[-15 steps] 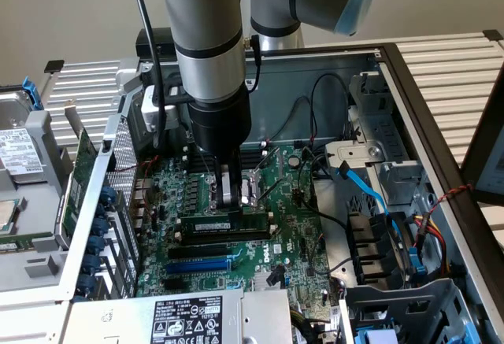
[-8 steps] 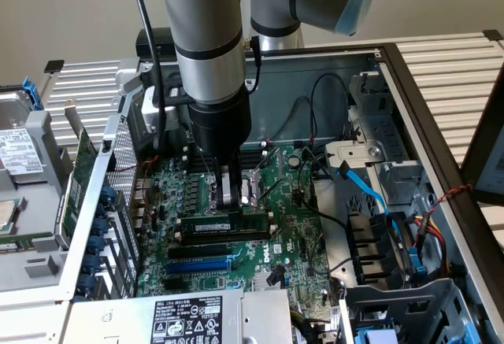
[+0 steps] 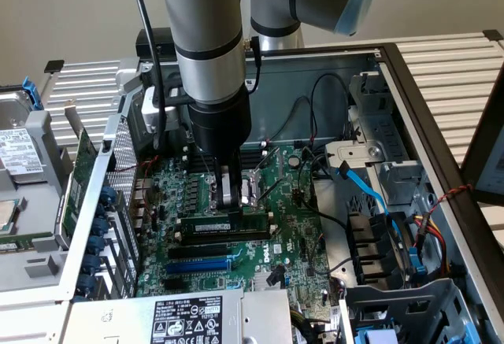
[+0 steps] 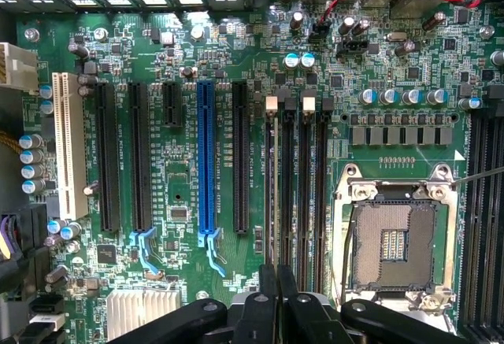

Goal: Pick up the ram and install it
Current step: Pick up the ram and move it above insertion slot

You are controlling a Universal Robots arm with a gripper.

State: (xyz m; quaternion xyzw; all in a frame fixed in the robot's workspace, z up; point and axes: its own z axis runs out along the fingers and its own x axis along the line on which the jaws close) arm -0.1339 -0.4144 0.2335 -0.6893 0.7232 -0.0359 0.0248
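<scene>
One ram (image 3: 224, 223) and one green motherboard (image 4: 181, 179) are counted. One blue slot (image 4: 206, 155), one white slot (image 4: 69, 147) and one processor socket (image 4: 394, 242) are seen on the board. One robot arm (image 3: 209, 45) and one silver heatsink (image 4: 142, 308) are also counted.

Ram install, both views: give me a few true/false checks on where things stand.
1. The ram stands on edge at a memory slot on the motherboard. True.
2. The jaws are wide open, well clear of the ram. False: they are shut, right at the ram's top edge.
3. The CPU socket carries a cooler. False: it is bare, contacts exposed.
4. One expansion slot is blue, with black slots on both sides. True.
</scene>
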